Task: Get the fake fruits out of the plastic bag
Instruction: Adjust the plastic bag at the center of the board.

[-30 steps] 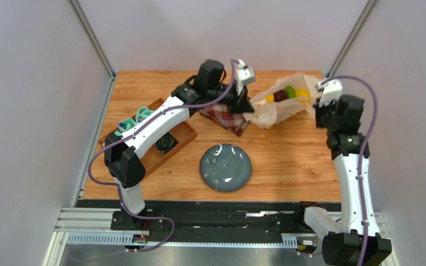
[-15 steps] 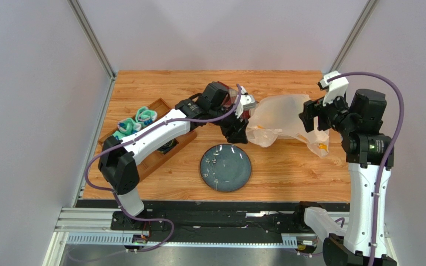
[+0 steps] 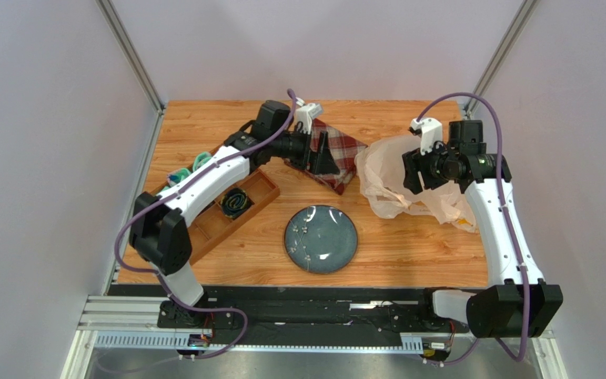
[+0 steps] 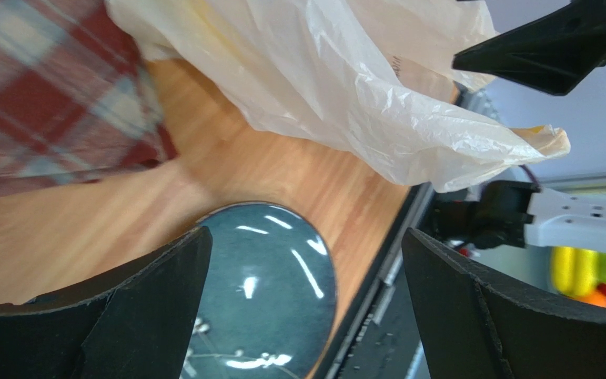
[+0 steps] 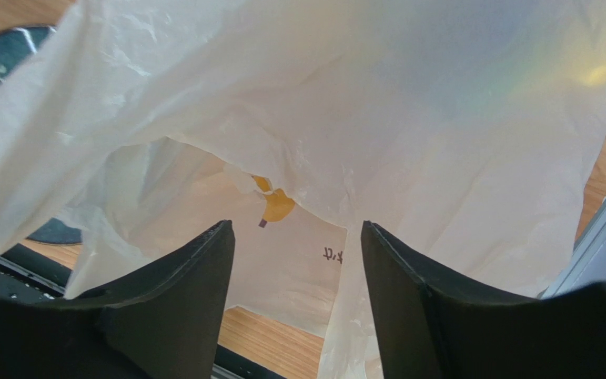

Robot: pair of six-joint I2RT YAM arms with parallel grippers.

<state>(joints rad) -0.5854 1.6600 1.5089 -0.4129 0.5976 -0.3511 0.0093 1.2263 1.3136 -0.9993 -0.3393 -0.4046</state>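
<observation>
Right of the plate (image 3: 321,238), the plastic bag (image 3: 389,178) lies crumpled, perhaps a yellow fruit (image 5: 276,207) inside, the right gripper (image 5: 296,229) parted above it, the left gripper (image 4: 304,234) wide and empty over the plaid cloth (image 3: 338,154).

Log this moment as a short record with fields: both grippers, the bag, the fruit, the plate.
left gripper: open, empty, beside the red plaid cloth
right gripper: jaws apart, thin translucent beige plastic bag below them; not gripped
bag position: crumpled at the right side of the wooden table, below the right gripper
fake fruits: one yellow piece shows through the bag film
dark blue-grey round plate: holds no fruit
</observation>
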